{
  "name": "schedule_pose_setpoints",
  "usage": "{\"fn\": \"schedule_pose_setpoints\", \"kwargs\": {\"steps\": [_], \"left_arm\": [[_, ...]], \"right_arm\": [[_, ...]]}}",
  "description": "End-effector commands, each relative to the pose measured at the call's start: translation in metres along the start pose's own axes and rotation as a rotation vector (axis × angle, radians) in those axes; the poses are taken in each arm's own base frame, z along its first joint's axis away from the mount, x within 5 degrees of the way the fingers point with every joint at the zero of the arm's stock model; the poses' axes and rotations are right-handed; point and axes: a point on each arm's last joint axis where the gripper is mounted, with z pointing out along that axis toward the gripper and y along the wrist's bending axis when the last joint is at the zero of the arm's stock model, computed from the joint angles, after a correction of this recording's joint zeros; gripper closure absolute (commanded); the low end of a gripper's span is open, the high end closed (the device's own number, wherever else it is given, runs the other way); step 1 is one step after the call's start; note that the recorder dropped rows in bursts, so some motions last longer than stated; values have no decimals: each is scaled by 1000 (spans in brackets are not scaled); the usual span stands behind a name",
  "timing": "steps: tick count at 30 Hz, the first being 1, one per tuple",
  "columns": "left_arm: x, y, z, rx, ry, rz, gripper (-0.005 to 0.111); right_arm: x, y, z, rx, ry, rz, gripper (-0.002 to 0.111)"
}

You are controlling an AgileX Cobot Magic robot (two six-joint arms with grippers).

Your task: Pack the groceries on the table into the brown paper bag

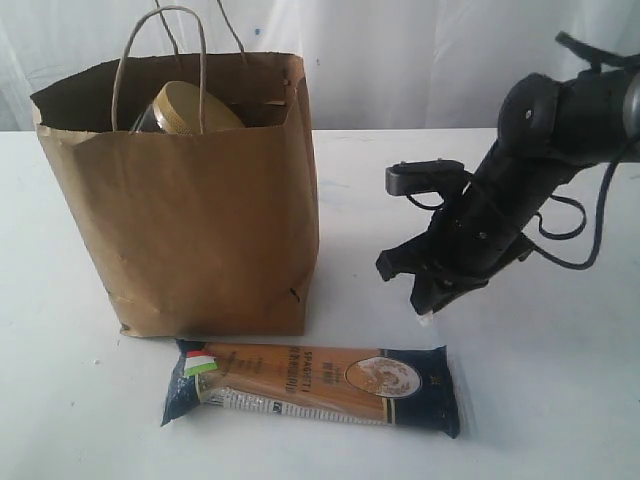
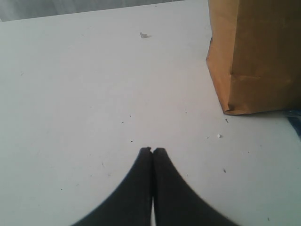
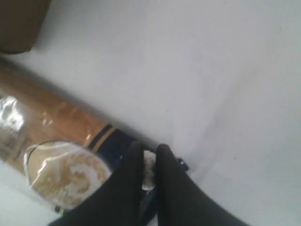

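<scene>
The right gripper [image 3: 150, 149] hangs just above the tabletop [image 1: 560, 400] at the right end of the pack [image 1: 315, 385]. Its fingers are drawn almost together on a small white lump [image 3: 149, 170]. The lump sits right at the fingertips, so the hold looks shallow. It is tiny and surely weighs almost nothing. I cannot tell whether it is hard or crumbly, so a firm squeeze may crush it or squirt it out sideways. A light pinch with the lump deeper between the pads would be safer. It should also ride low and slow to the bag [image 1: 190, 200].

The pack lies flat on the tabletop in front of the bag, its long side along the bag's base. It is long, thin and wrapped in glossy film, so it is likely slick. The contents look stiff but brittle. Held at one end it would droop and could snap, so the best grip is across its narrow width near the middle. It then has to be tipped on end to go in.

The bag stands upright and open, with the jar [image 1: 190, 108] showing at its mouth, so room inside is tight. Its paper walls are soft and will give if bumped.

The left gripper [image 2: 152, 150] is closed on nothing, well above bare tabletop near the bag's corner. A second lump [image 2: 143, 35] lies well apart from it.
</scene>
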Motion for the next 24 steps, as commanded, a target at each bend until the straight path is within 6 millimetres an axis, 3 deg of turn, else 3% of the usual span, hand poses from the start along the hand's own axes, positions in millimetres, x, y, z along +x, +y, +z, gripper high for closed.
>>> {"fn": "schedule_pose_setpoints", "kwargs": {"steps": [1, 6, 8, 12, 16, 19, 21, 24], "left_arm": [[0, -1, 0, 8, -5, -1, 107], [0, -1, 0, 8, -5, -1, 107], [0, -1, 0, 8, -5, -1, 107], [0, -1, 0, 8, -5, -1, 107], [0, -1, 0, 8, -5, -1, 107], [0, -1, 0, 8, -5, -1, 107], [0, -1, 0, 8, -5, -1, 107], [0, -1, 0, 8, -5, -1, 107]], "right_arm": [[19, 18, -56, -43, -6, -66, 108], [51, 59, -149, -180, -301, -117, 108], [65, 77, -173, -287, -381, -168, 108], [71, 90, -197, -358, -394, -231, 108], [43, 103, -218, -360, -485, -286, 108], [10, 130, -221, -380, -575, -357, 108], [-13, 137, -216, -364, -694, -333, 108], [-46, 131, -197, -298, -841, -271, 108]]}}
